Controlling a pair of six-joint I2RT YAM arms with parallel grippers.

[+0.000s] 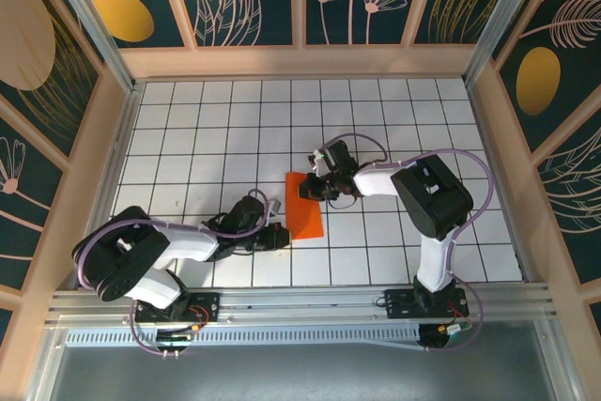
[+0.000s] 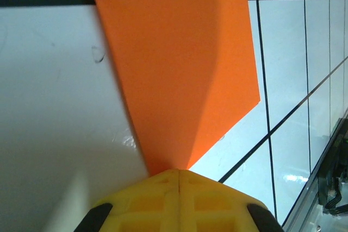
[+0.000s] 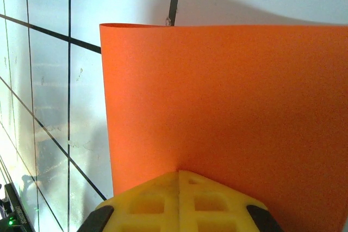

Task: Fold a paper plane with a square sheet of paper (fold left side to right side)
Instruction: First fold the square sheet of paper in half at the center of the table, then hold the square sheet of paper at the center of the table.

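The square sheet of paper [image 1: 305,206] lies on the tiled table as a narrow orange strip, folded over loosely. Its left edge is a rounded bend, not a flat crease [image 3: 109,25]. My left gripper [image 1: 280,237] sits at the strip's near left corner. There the yellow fingers [image 2: 157,199] are shut, and the paper [image 2: 174,69] tapers into their tip, with a bend running up from that corner. My right gripper [image 1: 310,185] is over the strip's far part. It is shut, its fingers [image 3: 157,205] closed and its tip resting on the orange surface [image 3: 228,96].
The white gridded table [image 1: 207,138] stretches behind and to both sides of the paper. Wooden walls [image 1: 300,61] close in the back and sides. A metal rail [image 1: 300,305] with the arm bases runs along the near edge. Both arms' cables loop near the paper.
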